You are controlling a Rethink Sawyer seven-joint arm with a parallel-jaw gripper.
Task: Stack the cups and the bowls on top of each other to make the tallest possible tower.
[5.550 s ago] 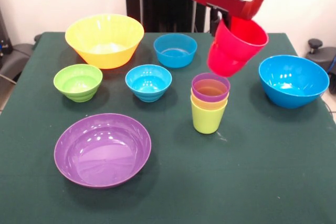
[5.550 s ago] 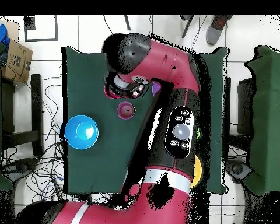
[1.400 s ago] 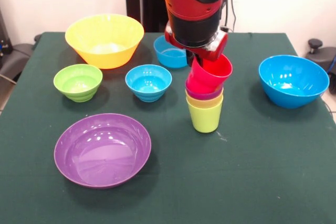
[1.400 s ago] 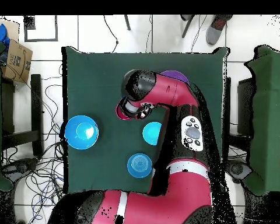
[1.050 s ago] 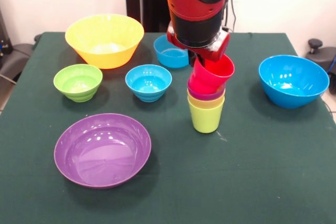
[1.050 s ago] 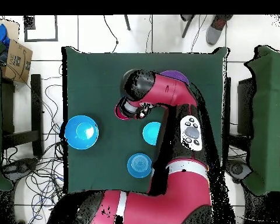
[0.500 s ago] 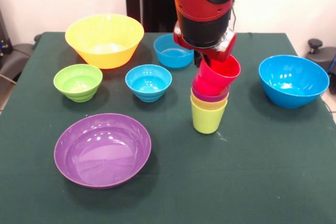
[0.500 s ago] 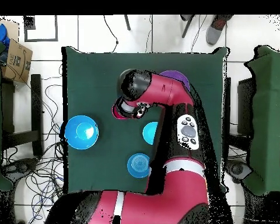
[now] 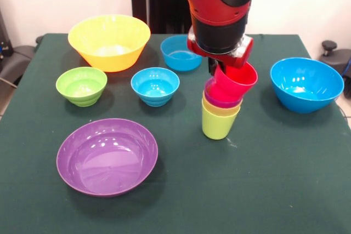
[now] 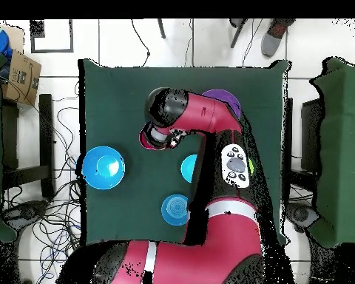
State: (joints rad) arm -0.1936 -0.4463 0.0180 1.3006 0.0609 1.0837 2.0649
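Note:
The tower stands right of the table's middle: a lime green cup lowest, then a yellow cup and a purple cup nested in it. A red cup sits tilted in the purple one, leaning right. My gripper comes down from above and is shut on the red cup's rim. In the overhead view the gripper and the arm hide the tower. Around it lie the bowls: large yellow-orange, small green, two small blue, large blue and wide purple.
The large blue bowl stands apart from the arm in the overhead view. A cardboard box sits beside the table. A person's foot shows at the top edge.
The arm has come down, with the red cup tilted in the purple one. The tower's top has been pushed a little to the right.

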